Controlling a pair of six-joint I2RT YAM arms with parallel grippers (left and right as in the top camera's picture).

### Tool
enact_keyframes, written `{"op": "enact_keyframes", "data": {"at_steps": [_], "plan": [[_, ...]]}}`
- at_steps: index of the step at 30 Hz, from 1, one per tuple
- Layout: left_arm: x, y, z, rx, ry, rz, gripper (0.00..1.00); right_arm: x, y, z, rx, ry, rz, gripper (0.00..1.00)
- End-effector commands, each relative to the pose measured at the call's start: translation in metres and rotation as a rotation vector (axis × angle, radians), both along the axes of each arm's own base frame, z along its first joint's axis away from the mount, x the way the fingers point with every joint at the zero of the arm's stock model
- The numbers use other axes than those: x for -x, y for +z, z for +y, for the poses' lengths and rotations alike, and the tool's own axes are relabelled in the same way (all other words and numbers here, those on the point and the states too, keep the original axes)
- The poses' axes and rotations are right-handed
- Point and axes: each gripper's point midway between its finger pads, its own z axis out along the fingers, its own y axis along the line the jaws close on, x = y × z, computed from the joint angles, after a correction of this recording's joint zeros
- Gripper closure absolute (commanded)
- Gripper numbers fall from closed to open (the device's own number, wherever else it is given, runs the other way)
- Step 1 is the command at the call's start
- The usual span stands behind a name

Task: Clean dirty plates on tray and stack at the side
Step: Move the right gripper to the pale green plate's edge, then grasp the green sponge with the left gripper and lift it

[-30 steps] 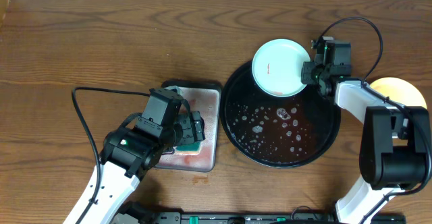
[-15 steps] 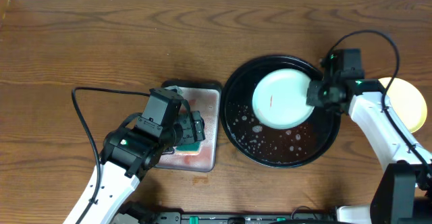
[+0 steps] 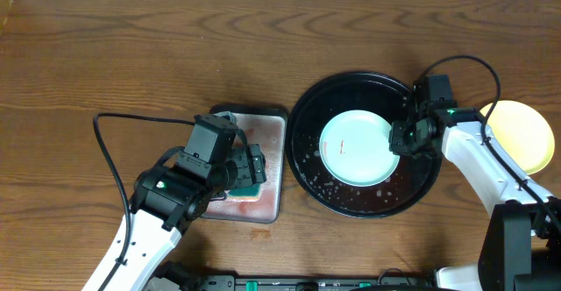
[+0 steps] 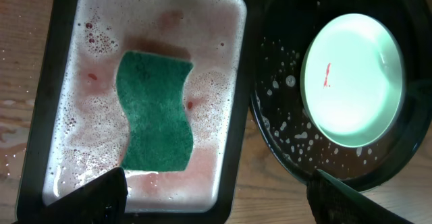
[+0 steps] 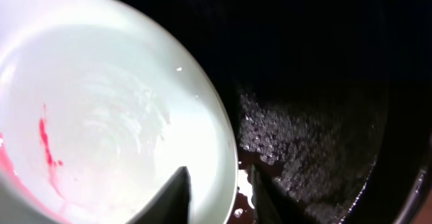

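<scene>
Right jaws sit narrowly parted astride the rim of the plate (image 3: 353, 146), seemingly not pinching, as it lies in the tray (image 3: 351, 89), left jaws wide over the sponge (image 4: 155, 113) — back out crooked and a finger could snag that rim and flip it.

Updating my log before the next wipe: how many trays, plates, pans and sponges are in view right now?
Trays: 1, the black tray
Plates: 2, a pale plate in the tray and a yellow plate outside it
Pans: 1, the metal pan
Sponges: 1, the green sponge in the pan
Total: 5
</scene>
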Motion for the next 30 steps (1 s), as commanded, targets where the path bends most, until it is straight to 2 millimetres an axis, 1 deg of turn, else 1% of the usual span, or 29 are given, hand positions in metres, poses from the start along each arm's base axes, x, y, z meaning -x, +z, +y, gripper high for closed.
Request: {"op": "enact_keyframes", "data": {"at_steps": [1,3,6,9,10,13,15,18,19,20,21,22,23,25,28,30], "plan": [[-0.001,0.001,0.0,0.007,0.006,0.002,0.14,-0.002,0.011,0.006,0.0,0.121,-0.043,0.62],[-0.001,0.001,0.0,0.009,0.006,0.0,0.14,-0.004,0.026,0.016,-0.049,0.175,-0.094,0.6],[-0.001,0.001,0.0,0.009,0.006,0.0,0.14,-0.003,0.061,0.033,-0.134,0.243,-0.201,0.57],[-0.003,0.003,-0.001,0.015,0.006,-0.013,0.14,0.005,0.097,0.044,-0.197,0.273,-0.293,0.57],[-0.002,0.002,-0.001,0.013,0.005,-0.008,0.14,0.01,0.109,0.045,-0.205,0.28,-0.325,0.57],[-0.003,0.002,0.002,-0.001,0.014,-0.012,0.14,0.021,0.134,0.044,-0.203,0.285,-0.391,0.58],[-0.005,-0.005,0.012,-0.059,0.044,-0.011,0.15,0.028,0.145,0.043,-0.202,0.288,-0.42,0.58],[-0.001,-0.029,0.037,-0.199,0.104,0.038,0.16,0.038,0.155,0.042,-0.202,0.29,-0.441,0.59],[0.001,-0.039,0.041,-0.22,0.123,0.067,0.16,0.04,0.156,0.042,-0.202,0.29,-0.443,0.59],[0.005,-0.051,0.043,-0.234,0.14,0.108,0.21,0.042,0.156,0.042,-0.202,0.29,-0.442,0.59],[0.009,-0.064,0.044,-0.25,0.147,0.146,0.3,0.043,0.156,0.041,-0.202,0.289,-0.439,0.59],[0.011,-0.076,0.045,-0.265,0.144,0.177,0.33,0.044,0.156,0.041,-0.205,0.281,-0.434,0.59],[0.013,-0.089,0.045,-0.279,0.139,0.209,0.34,0.044,0.155,0.041,-0.209,0.274,-0.428,0.59],[0.014,-0.111,0.039,-0.279,0.109,0.262,0.34,0.043,0.154,0.041,-0.215,0.26,-0.42,0.6],[0.015,-0.137,0.016,-0.225,-0.038,0.331,0.45,0.043,0.152,0.041,-0.216,0.257,-0.413,0.61],[0.018,-0.151,0.008,-0.202,-0.067,0.382,0.54,0.043,0.151,0.042,-0.216,0.256,-0.408,0.61]]}}
